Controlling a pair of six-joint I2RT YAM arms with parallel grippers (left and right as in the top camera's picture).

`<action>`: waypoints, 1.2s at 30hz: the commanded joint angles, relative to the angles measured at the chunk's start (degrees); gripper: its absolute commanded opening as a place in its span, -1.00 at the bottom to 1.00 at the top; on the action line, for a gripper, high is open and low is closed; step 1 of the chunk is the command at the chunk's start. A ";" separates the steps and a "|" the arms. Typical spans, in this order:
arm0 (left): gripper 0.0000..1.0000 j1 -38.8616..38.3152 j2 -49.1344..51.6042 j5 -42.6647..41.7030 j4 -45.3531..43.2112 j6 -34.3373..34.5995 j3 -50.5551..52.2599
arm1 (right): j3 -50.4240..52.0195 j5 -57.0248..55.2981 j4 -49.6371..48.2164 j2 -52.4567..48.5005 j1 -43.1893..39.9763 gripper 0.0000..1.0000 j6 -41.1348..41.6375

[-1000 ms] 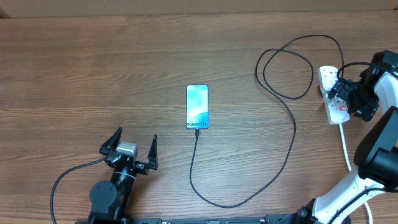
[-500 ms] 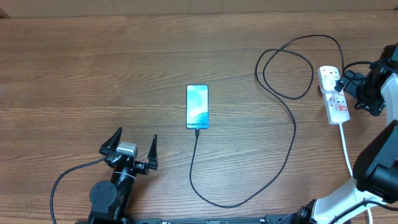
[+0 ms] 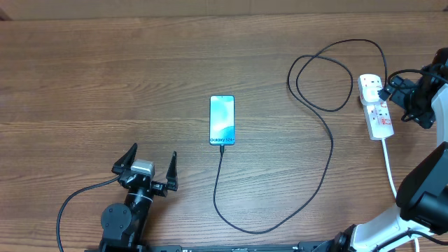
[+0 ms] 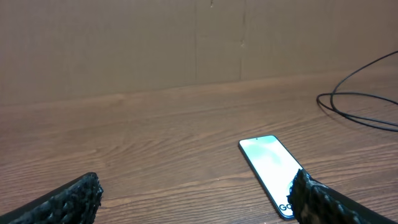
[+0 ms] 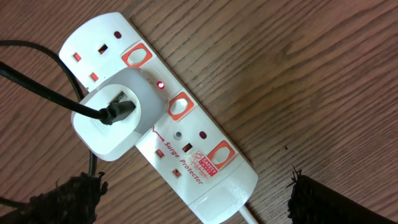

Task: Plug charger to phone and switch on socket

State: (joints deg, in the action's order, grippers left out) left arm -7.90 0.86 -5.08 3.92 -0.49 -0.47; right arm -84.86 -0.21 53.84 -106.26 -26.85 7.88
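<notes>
The phone [image 3: 222,120] lies flat mid-table, its teal screen up; it also shows in the left wrist view as the phone [image 4: 270,165]. The black charger cable [image 3: 329,150] meets the phone's near edge, loops across the wood and ends in a white adapter [image 5: 112,121] seated in the socket strip [image 3: 379,112]. A small red light [image 5: 160,84] glows on the socket strip [image 5: 199,155]. My right gripper [image 3: 408,101] hangs open just right of the strip, and in its wrist view the right gripper [image 5: 199,202] straddles the strip's cord end. My left gripper [image 3: 152,157] rests open near the front left; in its wrist view the left gripper [image 4: 196,205] holds nothing.
The strip's thick white cord [image 3: 389,164] runs toward the front right edge. A cardboard wall [image 4: 186,43] stands at the table's far side. The charger's loops [image 3: 322,73] lie left of the strip.
My right gripper has risen from the socket strip, leaving its top uncovered. The left arm, phone and cable have not moved.
</notes>
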 commanded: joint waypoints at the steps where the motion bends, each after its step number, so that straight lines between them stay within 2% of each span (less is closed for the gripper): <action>1: 0.99 -0.39 -0.61 0.61 0.22 -1.25 0.20 | -1.40 0.35 -0.17 2.34 0.22 1.00 -0.07; 14: 1.00 -0.39 -0.61 0.61 0.22 -1.25 0.20 | -1.40 0.35 -0.17 7.96 2.21 1.00 -0.09; 36: 0.99 -0.39 -0.61 0.61 0.22 -1.25 0.20 | -1.40 0.35 -0.15 17.90 16.52 1.00 -0.09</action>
State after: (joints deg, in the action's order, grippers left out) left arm -7.90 0.86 -5.08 3.92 -0.62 -0.47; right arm -84.86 -0.16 53.84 -90.98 -11.66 7.88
